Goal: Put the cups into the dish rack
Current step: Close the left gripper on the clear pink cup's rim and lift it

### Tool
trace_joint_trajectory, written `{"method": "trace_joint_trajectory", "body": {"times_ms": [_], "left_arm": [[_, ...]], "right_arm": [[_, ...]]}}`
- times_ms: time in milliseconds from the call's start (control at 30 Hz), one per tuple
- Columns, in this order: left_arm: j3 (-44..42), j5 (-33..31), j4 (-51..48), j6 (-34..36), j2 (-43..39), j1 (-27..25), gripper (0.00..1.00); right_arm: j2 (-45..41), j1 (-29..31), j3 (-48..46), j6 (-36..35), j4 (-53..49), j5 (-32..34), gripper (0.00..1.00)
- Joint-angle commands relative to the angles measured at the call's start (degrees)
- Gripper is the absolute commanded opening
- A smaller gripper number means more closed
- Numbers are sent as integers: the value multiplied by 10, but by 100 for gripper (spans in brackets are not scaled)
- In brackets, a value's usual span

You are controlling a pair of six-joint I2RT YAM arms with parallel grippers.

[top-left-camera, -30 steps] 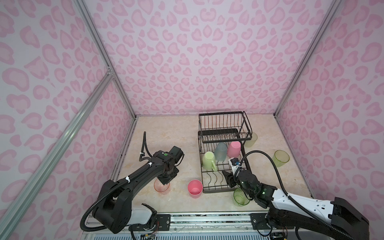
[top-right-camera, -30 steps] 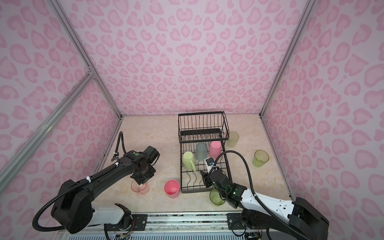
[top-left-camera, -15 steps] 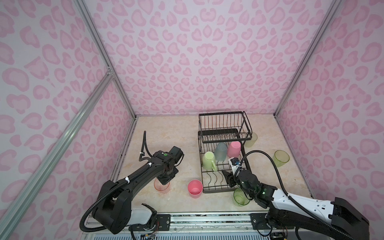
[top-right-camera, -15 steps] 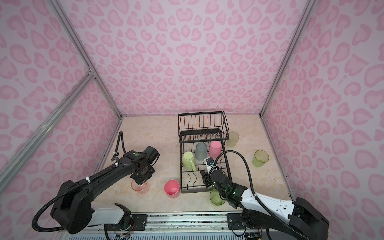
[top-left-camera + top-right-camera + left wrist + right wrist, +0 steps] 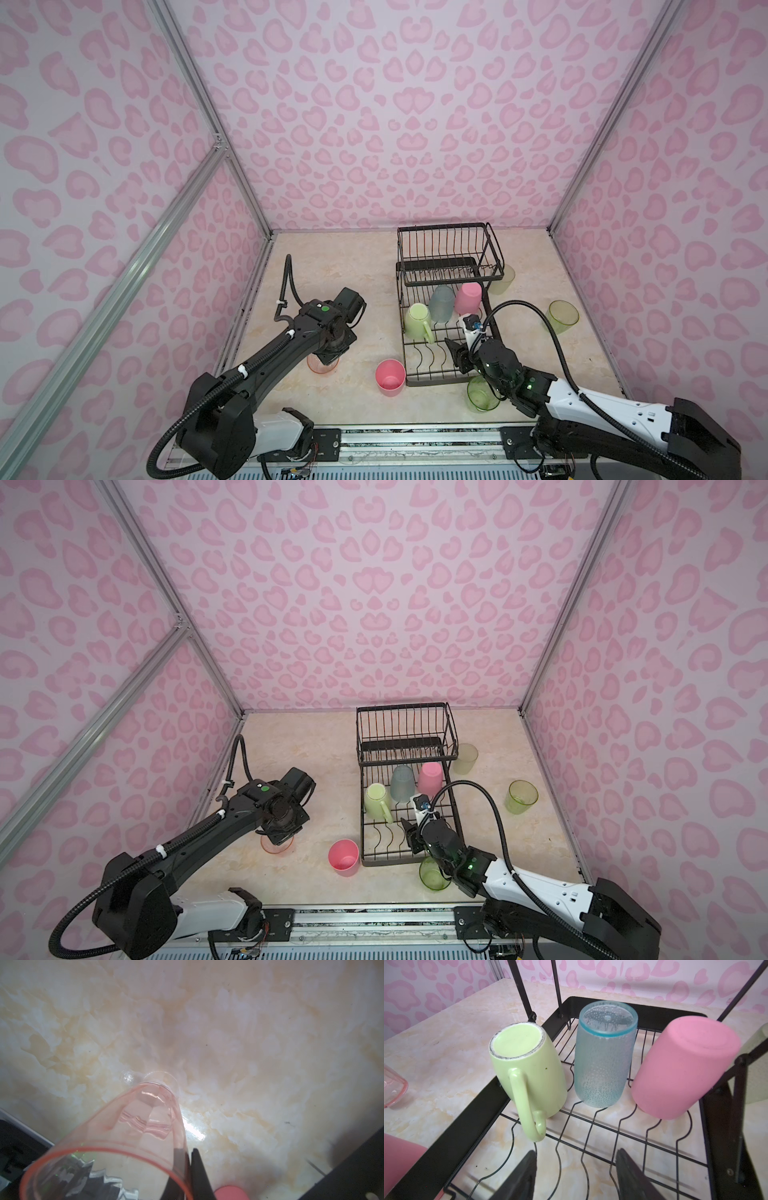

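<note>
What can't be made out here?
- Left gripper: under the left arm in both top views; wrist view shows only its tips on the pink glass.
- Near green glass: partly behind the right arm in both top views.
- Whitish tumbler: partly behind the rack, both top views.

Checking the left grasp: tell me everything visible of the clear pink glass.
The clear pink glass is transparent, pink-tinted plastic by its look, tapering to a narrower faceted base, rim edge redder, empty. It is upright, mouth up, over the marble table, left of the dish rack in both top views; whether its base touches the table cannot be told. The left gripper is shut on its wall at the rim, one finger inside, one outside.
</note>
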Motion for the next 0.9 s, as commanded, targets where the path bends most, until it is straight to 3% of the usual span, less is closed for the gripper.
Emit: {"method": "trace_joint_trajectory", "body": {"times_ms": [0,233,367,633,867], "left_arm": [[21,-6,8,37,-19,0,4],[71,-7,33,105,-55,1,4],[103,-2,49,154,-65,3,4],[145,116,126,228,-98,49,4],[203,243,187,260,-101,104,8]], "right_arm": [[0,1,-4,0,-4,9,60],[-22,6,-8,11,-20,7,60],[-49,41,19,14,-73,44,61],[-70,129,117,21,-173,112,62],[9,179,279,1,-227,127,62]]}}
